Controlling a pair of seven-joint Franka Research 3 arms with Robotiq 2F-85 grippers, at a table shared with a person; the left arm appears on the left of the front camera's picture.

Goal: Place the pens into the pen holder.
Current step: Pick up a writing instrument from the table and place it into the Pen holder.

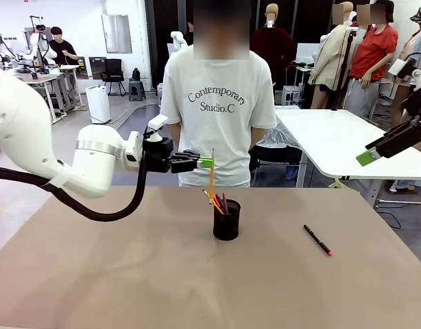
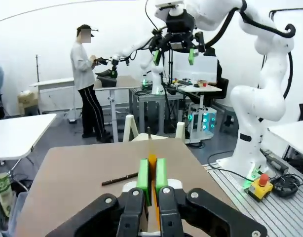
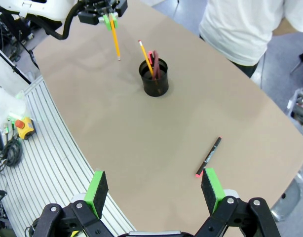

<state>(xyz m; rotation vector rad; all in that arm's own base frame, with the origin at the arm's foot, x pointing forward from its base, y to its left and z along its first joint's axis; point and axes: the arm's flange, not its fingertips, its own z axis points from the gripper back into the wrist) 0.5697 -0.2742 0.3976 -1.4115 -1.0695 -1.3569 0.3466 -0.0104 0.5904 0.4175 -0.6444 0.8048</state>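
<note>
One loose black pen [image 1: 317,240], left tool [image 1: 207,162] gripping yellow pencil [image 1: 211,179] near pen holder [image 1: 226,221], right tool [image 3: 154,185] wide

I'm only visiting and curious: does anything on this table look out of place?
One black pen with a pink tip lies loose on the table, apart from the pen holder where other pens stand tilted. The left gripper holds a yellow pencil upright in the air. Nothing looks spilled or damaged.
</note>
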